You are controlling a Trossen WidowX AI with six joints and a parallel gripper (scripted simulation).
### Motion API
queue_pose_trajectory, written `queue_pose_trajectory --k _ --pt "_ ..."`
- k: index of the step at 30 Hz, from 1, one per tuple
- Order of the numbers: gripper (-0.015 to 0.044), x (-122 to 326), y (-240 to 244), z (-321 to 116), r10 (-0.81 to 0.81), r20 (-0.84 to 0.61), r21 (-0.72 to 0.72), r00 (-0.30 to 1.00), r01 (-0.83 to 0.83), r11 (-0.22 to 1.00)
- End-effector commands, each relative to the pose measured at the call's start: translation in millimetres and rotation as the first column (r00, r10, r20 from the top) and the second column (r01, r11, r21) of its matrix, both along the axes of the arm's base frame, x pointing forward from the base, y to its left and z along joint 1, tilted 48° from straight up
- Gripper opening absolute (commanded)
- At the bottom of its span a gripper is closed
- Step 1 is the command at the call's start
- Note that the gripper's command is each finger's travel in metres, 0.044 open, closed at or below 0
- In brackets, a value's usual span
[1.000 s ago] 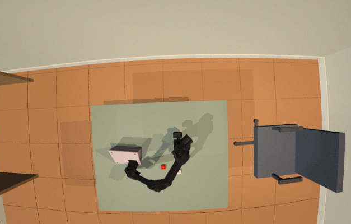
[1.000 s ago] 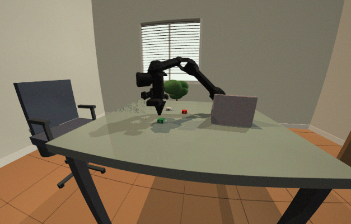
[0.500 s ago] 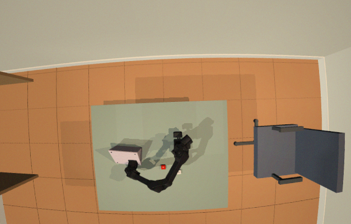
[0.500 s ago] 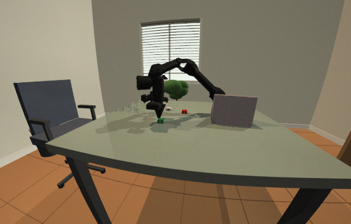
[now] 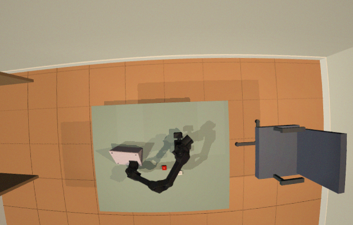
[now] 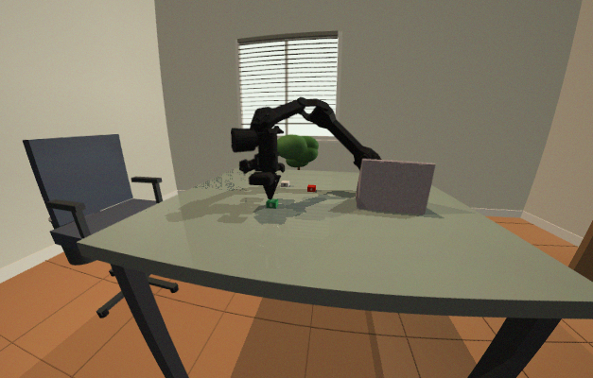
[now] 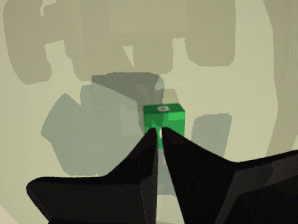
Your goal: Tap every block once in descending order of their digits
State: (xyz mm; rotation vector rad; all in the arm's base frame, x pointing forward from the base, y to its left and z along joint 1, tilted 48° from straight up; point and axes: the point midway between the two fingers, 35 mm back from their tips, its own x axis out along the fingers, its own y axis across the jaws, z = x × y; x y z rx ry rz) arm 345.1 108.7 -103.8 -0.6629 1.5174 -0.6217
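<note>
Tool (image 6: 270,198) (image 7: 158,132), shut, points down at the green block (image 6: 272,203) (image 7: 165,118).

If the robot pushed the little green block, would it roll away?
Probably not: the green block has flat sides, so it would likely slide. It looks stiff, with crisp edges, and being so small beside the gripper, it's probably light.

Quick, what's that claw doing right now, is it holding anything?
Gripper: closed, holding nothing, its tips just at the green block.
</note>
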Motion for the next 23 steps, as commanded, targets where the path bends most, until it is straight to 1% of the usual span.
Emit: queue_pose_trajectory --k 1,3,4,6,9,12,14,17,18,23 --pt "0.002 1.6 12.8 10.4 0.0 0.011 0.008 1.0 0.0 1.0" --pt "0.002 1.6 12.8 10.4 0.0 0.011 0.008 1.0 0.0 1.0" --pt "0.0046 -0.2 15.4 10.5 0.0 0.01 0.009 1.0 0.0 1.0" --pt "0.0099 -15.1 35.4 11.8 0.002 0.009 0.02 1.0 -0.002 1.0" --pt "0.0178 -55.9 78.7 16.3 0.002 0.004 0.034 1.0 -0.002 0.999" --pt "0.0256 -93.0 107.7 21.8 0.001 0.002 0.025 1.0 -0.001 1.0" --pt "0.0309 -106.2 116.1 24.1 0.0 0.002 0.018 1.0 0.0 1.0" --pt "0.0387 -107.1 116.7 24.2 0.0 0.002 0.018 1.0 0.0 1.0" --pt "0.04 -107.1 116.7 24.2 0.0 0.002 0.018 1.0 0.0 1.0" --pt "0.04 -107.1 116.7 24.2 0.0 0.002 0.018 1.0 0.0 1.0"
